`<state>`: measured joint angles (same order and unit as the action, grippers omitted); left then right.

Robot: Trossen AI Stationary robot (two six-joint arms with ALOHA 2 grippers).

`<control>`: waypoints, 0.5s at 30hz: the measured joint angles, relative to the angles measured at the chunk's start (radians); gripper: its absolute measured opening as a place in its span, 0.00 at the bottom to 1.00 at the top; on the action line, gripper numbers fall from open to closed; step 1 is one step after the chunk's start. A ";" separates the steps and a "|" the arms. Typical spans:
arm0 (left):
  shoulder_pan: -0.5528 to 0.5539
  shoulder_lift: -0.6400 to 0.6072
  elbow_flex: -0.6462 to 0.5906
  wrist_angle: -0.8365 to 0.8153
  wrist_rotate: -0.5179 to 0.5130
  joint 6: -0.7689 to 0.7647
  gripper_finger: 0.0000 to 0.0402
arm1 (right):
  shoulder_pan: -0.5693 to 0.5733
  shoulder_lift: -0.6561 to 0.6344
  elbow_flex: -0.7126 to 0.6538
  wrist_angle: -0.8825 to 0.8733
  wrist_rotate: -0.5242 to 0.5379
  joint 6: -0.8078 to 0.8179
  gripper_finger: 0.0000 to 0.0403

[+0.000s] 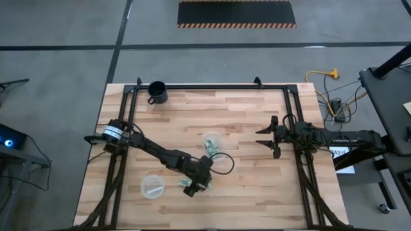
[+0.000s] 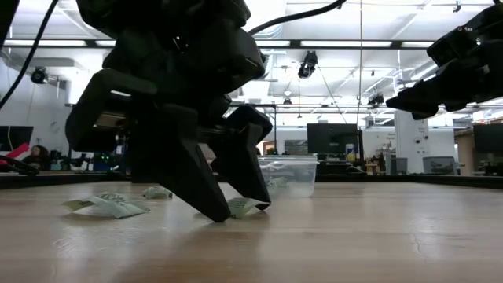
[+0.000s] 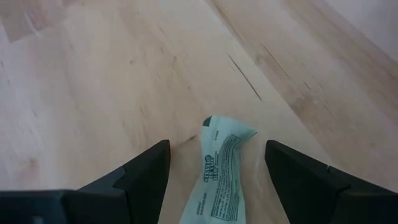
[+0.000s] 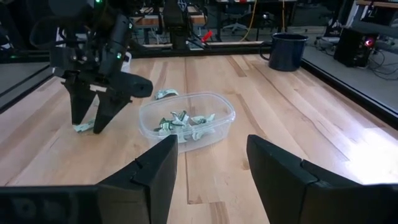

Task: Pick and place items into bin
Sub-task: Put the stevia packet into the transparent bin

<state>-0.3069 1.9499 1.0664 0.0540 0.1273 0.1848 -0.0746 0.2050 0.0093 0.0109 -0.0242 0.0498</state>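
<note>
Tabletop (image 1: 244,128) of pale wood planks, workshop room behind.

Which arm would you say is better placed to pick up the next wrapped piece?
Left: its open gripper already straddles a wrapped piece on the table. The right gripper waits open by the table's right edge.

Tabletop (image 1: 244,128): light wood, pale planks with darker grain lines. Frame (image 1: 212,86) around it: black.
Left tool (image 3: 217,168): black fingers. Right tool (image 4: 211,163): also black.
Item (image 3: 219,171) between left fingers: pale green wrapper, dark green print.
Other items (image 4: 181,122) in bin: pale green and white.
Bin (image 4: 221,109): clear, see-through wall.
Mug (image 1: 157,92): black.
Dish (image 1: 153,187): clear, white strip.
Floor mat (image 1: 236,13): black, orange-striped edge.
Cable (image 1: 321,75): yellow.
</note>
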 joint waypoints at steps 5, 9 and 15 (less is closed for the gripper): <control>0.000 -0.002 -0.001 -0.002 0.000 0.000 0.61 | 0.000 0.000 0.000 0.000 0.000 0.000 0.45; 0.000 -0.002 -0.001 -0.003 0.001 0.001 0.59 | 0.000 0.000 0.000 0.000 0.000 0.000 0.45; 0.002 -0.002 -0.002 -0.007 0.015 0.005 0.38 | 0.000 0.000 0.000 0.000 0.000 0.001 0.45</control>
<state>-0.3048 1.9476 1.0645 0.0467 0.1420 0.1902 -0.0746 0.2054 0.0093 0.0110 -0.0242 0.0512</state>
